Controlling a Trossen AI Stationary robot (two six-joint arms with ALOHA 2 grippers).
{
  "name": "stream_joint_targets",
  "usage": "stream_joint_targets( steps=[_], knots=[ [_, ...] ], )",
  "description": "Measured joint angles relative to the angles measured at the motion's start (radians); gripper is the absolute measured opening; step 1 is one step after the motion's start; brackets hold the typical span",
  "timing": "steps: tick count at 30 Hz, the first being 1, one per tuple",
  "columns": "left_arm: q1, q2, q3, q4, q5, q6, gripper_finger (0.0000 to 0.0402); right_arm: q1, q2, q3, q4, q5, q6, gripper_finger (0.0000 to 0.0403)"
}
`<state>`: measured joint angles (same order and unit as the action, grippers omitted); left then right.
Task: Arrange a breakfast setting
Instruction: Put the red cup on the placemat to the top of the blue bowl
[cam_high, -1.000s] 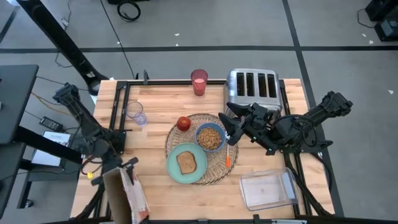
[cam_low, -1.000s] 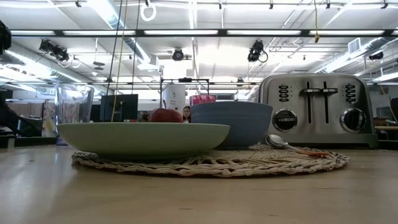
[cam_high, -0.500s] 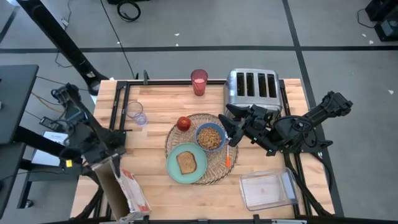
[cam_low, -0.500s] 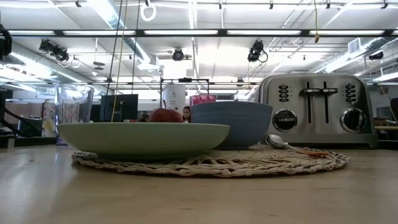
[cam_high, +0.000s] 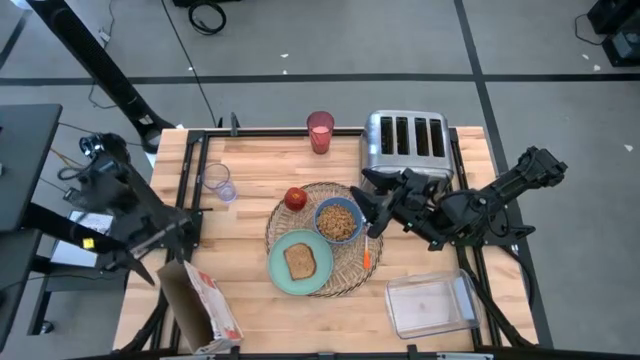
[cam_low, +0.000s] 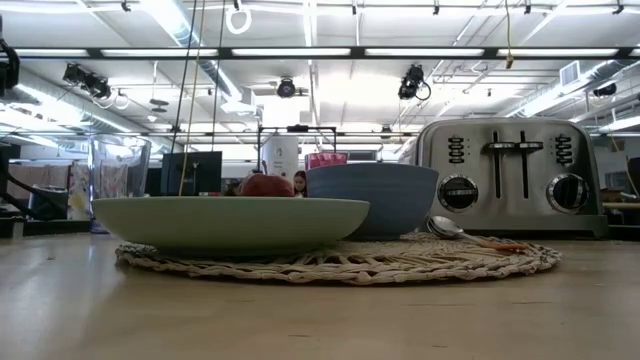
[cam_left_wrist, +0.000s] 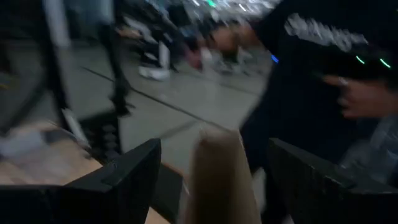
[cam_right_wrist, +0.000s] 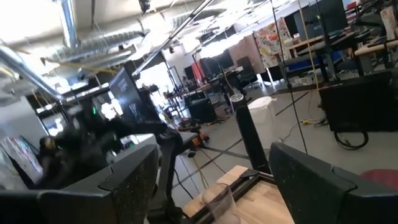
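Note:
The round wicker placemat lies mid-table. On it are the teal plate with the toast slice, the blue bowl of cereal, the red apple and the orange-handled spoon. The pink cup stands at the far edge. My right gripper is open and empty, hovering just right of the bowl and above the spoon. My left gripper is open at the table's near left corner. A tan cardboard box end shows between its fingers with gaps on both sides.
The silver toaster stands far right, close behind my right arm. A clear glass stands at the left. A clear plastic tub sits near right. The cardboard box lies at the near left edge. A person stands beyond it.
My left arm has swung back toward the table's left edge, off the tabletop, still at the cardboard box. The box's top end has shifted a little to the left with it. My right gripper has kept still.

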<state>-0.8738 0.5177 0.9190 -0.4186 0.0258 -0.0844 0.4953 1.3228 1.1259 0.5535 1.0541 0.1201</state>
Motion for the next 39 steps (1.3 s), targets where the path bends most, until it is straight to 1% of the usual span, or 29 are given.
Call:
stream_joint_targets(
  steps=[2, 5, 8, 11, 14, 17, 20, 22, 25, 28, 30, 32, 34, 37, 39],
  knots=[
    [0.001, 0.01, 0.047, 0.002, -0.07, 0.009, 0.0298, 0.0, 0.0, 0.0, -0.021, -0.001, -0.013, 0.0309],
    [0.015, 0.038, 0.107, 0.007, -0.202, 0.041, 0.0297, -0.013, 0.0, 0.0, -0.04, -0.001, -0.034, 0.0308],
    [0.049, 0.08, 0.126, 0.054, -0.335, 0.052, 0.0295, -0.05, 0.0, 0.0, -0.046, -0.023, -0.059, 0.0307],
    [0.108, 0.129, 0.123, 0.126, -0.385, 0.052, 0.0284, -0.108, 0.0, 0.0, -0.077, -0.073, -0.079, 0.0307],
    [0.196, 0.196, 0.123, 0.181, -0.433, 0.041, 0.0265, -0.186, 0.0, 0.0, -0.127, -0.153, -0.086, 0.0307],
    [0.308, 0.247, 0.121, 0.24, -0.443, 0.012, 0.0243, -0.288, 0.0, 0.0, -0.19, -0.253, -0.067, 0.0307],
    [0.443, 0.279, 0.122, 0.318, -0.444, -0.012, 0.0224, -0.409, 0.0, 0.0, -0.268, -0.406, -0.049, 0.0307],
    [0.547, 0.3, 0.122, 0.328, -0.432, -0.057, 0.0214, -0.496, 0.0, 0.023, -0.378, -0.536, -0.02, 0.0307],
    [0.713, 0.336, 0.122, 0.323, -0.382, -0.141, 0.0202, -0.622, 0.007, 0.099, -0.614, -0.706, 0.003, 0.0307],
    [0.858, 0.348, 0.121, 0.325, -0.361, -0.206, 0.0194, -0.74, 0.029, 0.175, -0.791, -0.852, -0.054, 0.0307],
    [0.939, 0.348, 0.121, 0.322, -0.359, -0.237, 0.0188, -0.805, 0.058, 0.225, -0.829, -0.943, -0.102, 0.0307],
    [1.001, 0.348, 0.121, 0.313, -0.359, -0.271, 0.0182, -0.859, 0.093, 0.264, -0.883, -1.02, -0.145, 0.0307],
    [1.043, 0.339, 0.121, 0.304, -0.357, -0.31, 0.0177, -0.903, 0.147, 0.297, -0.898, -1.086, -0.176, 0.0306],
    [1.085, 0.319, 0.122, 0.278, -0.357, -0.356, 0.0169, -0.951, 0.231, 0.324, -0.898, -1.158, -0.22, 0.03],
    [1.104, 0.309, 0.122, 0.255, -0.358, -0.365, 0.0164, -0.977, 0.293, 0.345, -0.898, -1.183, -0.242, 0.0293]
  ],
)
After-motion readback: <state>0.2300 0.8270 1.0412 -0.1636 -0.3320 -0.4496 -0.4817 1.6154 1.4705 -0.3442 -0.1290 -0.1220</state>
